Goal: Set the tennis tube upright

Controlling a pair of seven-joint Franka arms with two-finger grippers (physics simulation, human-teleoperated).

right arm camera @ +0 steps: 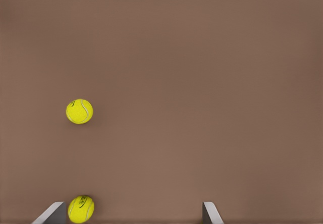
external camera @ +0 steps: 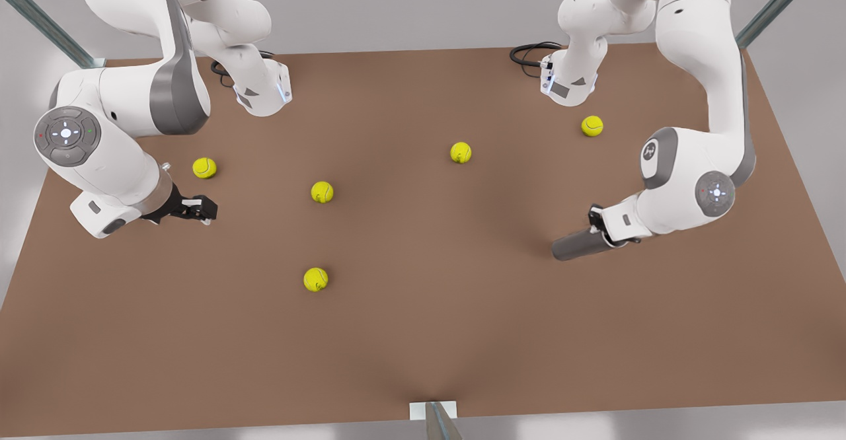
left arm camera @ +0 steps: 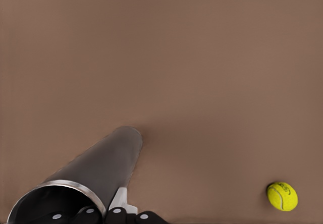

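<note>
While your left tool gripped the tennis tube by its rim, the tube pointed toward eight o'clock, nearly flat; your right tool waited, fingers spread and empty.

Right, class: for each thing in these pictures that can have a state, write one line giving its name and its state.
tennis tube: lying near level, not upright, gripped near its open end.
left gripper: shut on the tennis tube, at the front view's right.
right gripper: open, empty, waiting above the table at the front view's left.
tennis balls: five, loose, spread apart on the table.
</note>
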